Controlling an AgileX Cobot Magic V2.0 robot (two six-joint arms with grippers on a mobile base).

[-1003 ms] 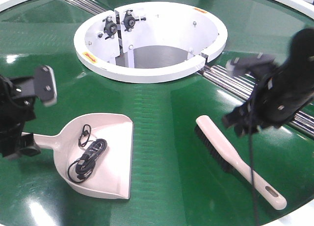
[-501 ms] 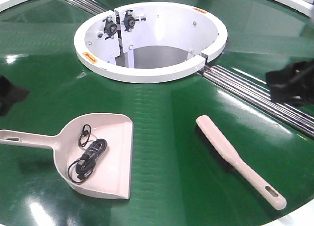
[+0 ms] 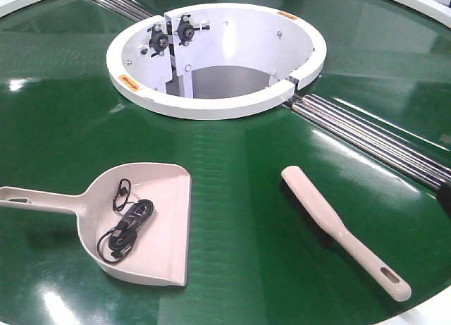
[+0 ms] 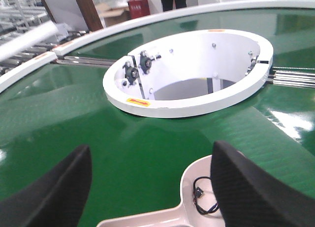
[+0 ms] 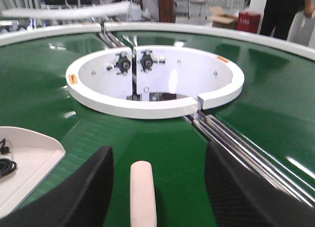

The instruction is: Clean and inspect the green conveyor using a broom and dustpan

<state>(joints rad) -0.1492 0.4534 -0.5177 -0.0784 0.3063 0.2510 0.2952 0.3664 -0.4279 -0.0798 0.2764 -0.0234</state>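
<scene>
The conveyor [image 3: 232, 219] is seen as a glossy green belt around a white ring [image 3: 211, 103], with metal rollers [image 3: 366, 138] running out from the ring.

Left tool [image 4: 147, 187]: its two dark fingers [image 4: 54, 192] are held spread wide, with nothing between them. The dustpan [image 4: 192, 207] lies just below and ahead of this tool, its handle passing under the gap between the fingers and its pan toward the right finger. A black cable [image 3: 125, 225] is coiled inside the pan. The ring is seen farther ahead of the tool.

Right tool [image 5: 157, 187]: its fingers [image 5: 74, 192] are likewise spread apart and nothing is gripped. The rounded end of the broom [image 5: 142, 192] lies on the belt below the gap, untouched. The ring and rollers lie ahead of it; the dustpan is at the far left.

In the front view the dustpan [image 3: 141, 226] and broom [image 3: 338, 230] are laid flat on the belt, well apart; only a dark bit of the right tool is shown there, at the right edge.
</scene>
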